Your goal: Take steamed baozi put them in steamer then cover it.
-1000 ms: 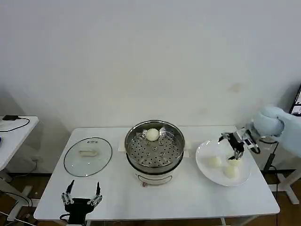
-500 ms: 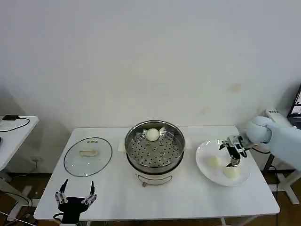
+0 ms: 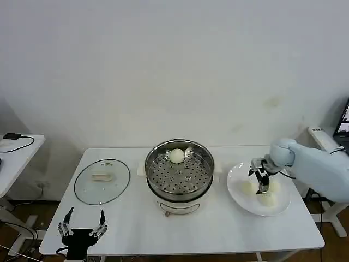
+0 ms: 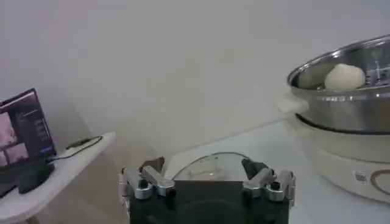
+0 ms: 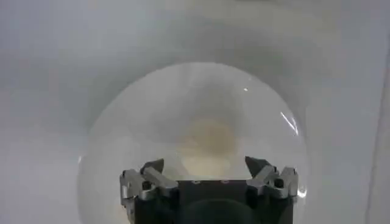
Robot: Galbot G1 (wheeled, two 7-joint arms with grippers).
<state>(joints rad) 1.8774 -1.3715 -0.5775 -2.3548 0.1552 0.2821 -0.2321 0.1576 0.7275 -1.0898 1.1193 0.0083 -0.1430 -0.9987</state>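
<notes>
Both hands (image 3: 83, 226) (image 3: 262, 176) splayed wide

place: lab or test room | cues: bare white wall (image 3: 174, 65); plain white table (image 3: 218, 229); side desk (image 3: 13, 158) with monitor (image 4: 24, 131)

White plate (image 3: 240, 195) on white table (image 3: 218, 229); side table (image 3: 13, 155) nearby

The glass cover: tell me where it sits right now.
In the head view the cover lies flat on the white table, on the robot's left of the steamer, with the open left gripper hovering just in front of it.
</notes>
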